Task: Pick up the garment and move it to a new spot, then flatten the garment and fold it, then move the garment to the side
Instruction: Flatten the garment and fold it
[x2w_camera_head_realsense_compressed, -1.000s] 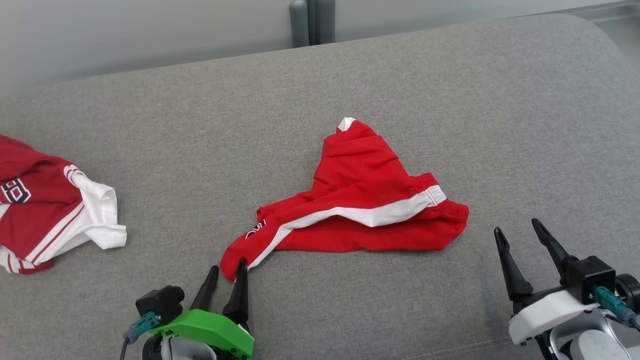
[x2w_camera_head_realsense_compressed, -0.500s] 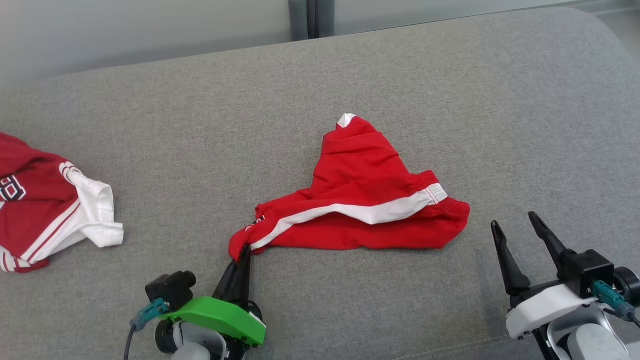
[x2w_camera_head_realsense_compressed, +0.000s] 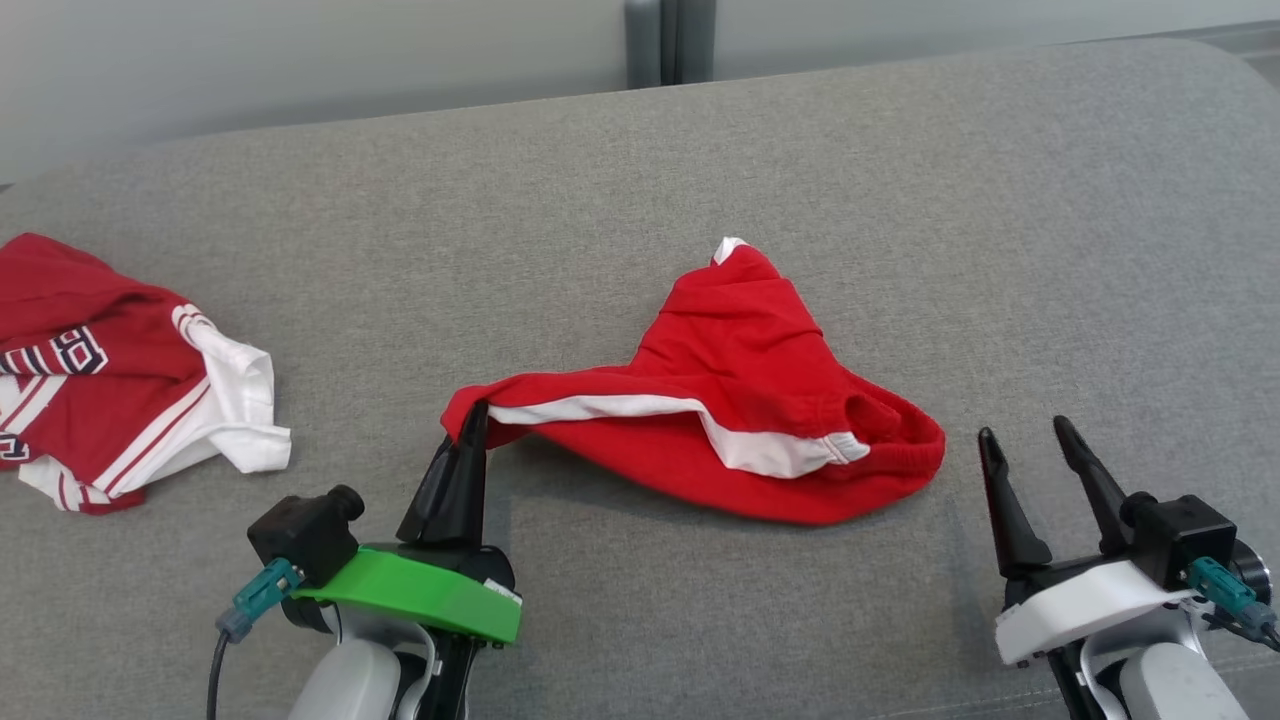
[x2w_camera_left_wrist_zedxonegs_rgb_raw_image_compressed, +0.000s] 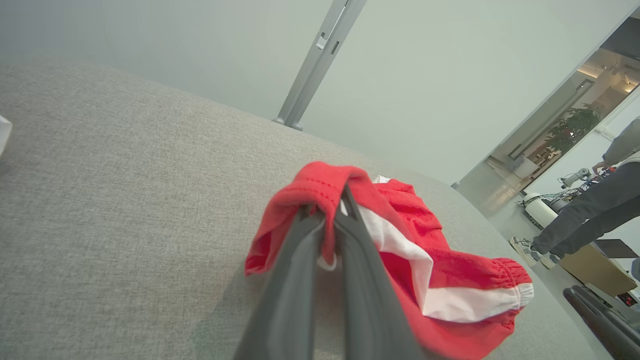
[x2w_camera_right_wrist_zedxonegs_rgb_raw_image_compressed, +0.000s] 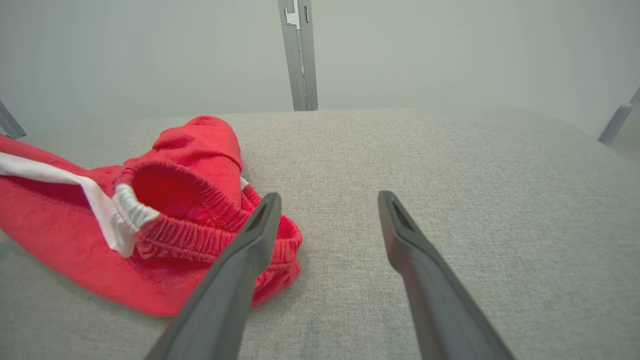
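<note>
The garment (x2w_camera_head_realsense_compressed: 740, 400) is a pair of red shorts with a white side stripe, lying crumpled on the grey cushion (x2w_camera_head_realsense_compressed: 640, 200) in the middle of the head view. My left gripper (x2w_camera_head_realsense_compressed: 472, 420) is shut on its left corner and holds that corner lifted off the cushion. In the left wrist view the garment's red hem (x2w_camera_left_wrist_zedxonegs_rgb_raw_image_compressed: 320, 187) is pinched between the closed fingers (x2w_camera_left_wrist_zedxonegs_rgb_raw_image_compressed: 360, 280). My right gripper (x2w_camera_head_realsense_compressed: 1022, 435) stands open just right of the garment's elastic waistband (x2w_camera_right_wrist_zedxonegs_rgb_raw_image_compressed: 210, 220), not touching it; its fingers (x2w_camera_right_wrist_zedxonegs_rgb_raw_image_compressed: 250, 260) are wide apart.
A second red and white garment (x2w_camera_head_realsense_compressed: 110, 370) with lettering lies bunched at the cushion's left edge. A grey post (x2w_camera_head_realsense_compressed: 668, 40) stands behind the cushion's far edge. A person's legs (x2w_camera_left_wrist_zedxonegs_rgb_raw_image_compressed: 580, 225) show in the room at the right of the left wrist view.
My left gripper closed on the garment's left corner and raised it, drawing that end up and to the left. The right gripper stayed open. The head camera shifted slightly.
</note>
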